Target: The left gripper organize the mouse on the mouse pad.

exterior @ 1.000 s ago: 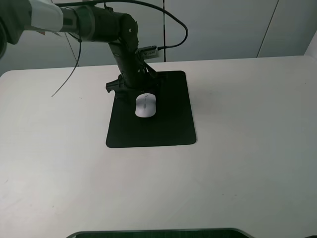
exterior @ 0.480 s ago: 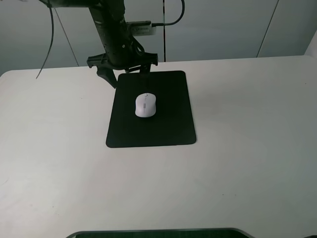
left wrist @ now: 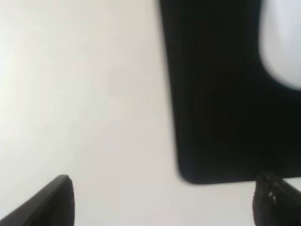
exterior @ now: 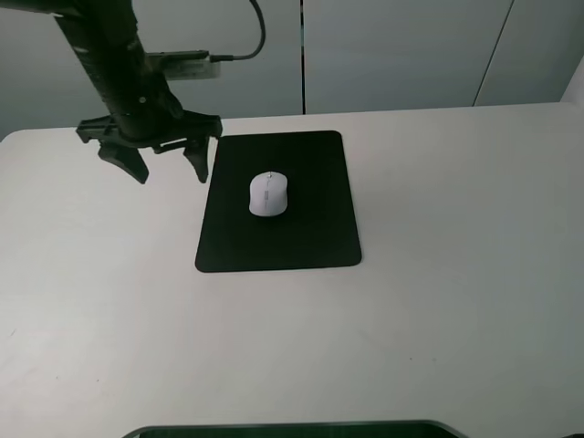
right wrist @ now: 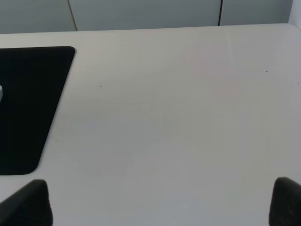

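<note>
The white mouse [exterior: 268, 193] lies alone on the upper middle of the black mouse pad [exterior: 310, 219]. My left gripper [exterior: 169, 170] hangs open above the white table just left of the pad's far left corner, holding nothing. In the left wrist view its two black fingertips [left wrist: 49, 205] frame bare table, with the pad [left wrist: 216, 94] and a blurred edge of the mouse [left wrist: 284, 42] off to one side. My right gripper [right wrist: 155, 207] is open over bare table, and the pad [right wrist: 28, 103] shows at the side of its view. The exterior view does not show the right arm.
The white table [exterior: 456, 274] spreads wide around the pad. Grey wall panels [exterior: 392, 46] close off the back. A black cable [exterior: 255, 27] loops from the left arm. A dark rounded edge [exterior: 292, 429] runs along the front of the table.
My left gripper has let go of the mouse, risen and swung left off the pad, now hanging open over the table. The mouse has stayed where it was.
</note>
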You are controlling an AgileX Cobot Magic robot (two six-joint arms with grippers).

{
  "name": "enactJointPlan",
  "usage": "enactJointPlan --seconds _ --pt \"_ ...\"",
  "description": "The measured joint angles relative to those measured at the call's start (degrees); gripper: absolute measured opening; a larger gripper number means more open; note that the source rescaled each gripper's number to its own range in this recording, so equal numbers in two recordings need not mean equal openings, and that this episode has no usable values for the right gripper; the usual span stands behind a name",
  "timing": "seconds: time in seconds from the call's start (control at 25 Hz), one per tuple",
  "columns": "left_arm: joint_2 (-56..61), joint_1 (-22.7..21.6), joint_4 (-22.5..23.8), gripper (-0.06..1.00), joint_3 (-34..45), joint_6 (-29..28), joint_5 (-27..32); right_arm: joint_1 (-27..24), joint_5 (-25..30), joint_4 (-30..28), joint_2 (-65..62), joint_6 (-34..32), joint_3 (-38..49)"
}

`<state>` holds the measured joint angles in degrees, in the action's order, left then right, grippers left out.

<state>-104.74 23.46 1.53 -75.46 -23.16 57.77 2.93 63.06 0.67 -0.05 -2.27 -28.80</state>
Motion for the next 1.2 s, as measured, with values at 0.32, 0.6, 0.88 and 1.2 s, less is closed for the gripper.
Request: enactJointPlan --seconds 0.32,0.6,0.88,1.2 --pt "21.89 -9.58 1.79 0.88 19.57 3.36 -5.92 0.0 0.0 0.0 0.0 0.0 0.0" --pt "42.41 -11.38 2.51 0.88 29.86 8.87 -6.09 0.0 0.0 0.0 0.0 0.0 0.0" --pt "61.8 -11.38 2.51 0.88 34.76 11.41 -5.09 0.0 0.0 0.0 0.0 0.0 0.0" --pt "77.74 -11.38 1.33 0.88 38.9 16.46 -4.71 0.0 0.0 0.0 0.0 0.0 0.0"
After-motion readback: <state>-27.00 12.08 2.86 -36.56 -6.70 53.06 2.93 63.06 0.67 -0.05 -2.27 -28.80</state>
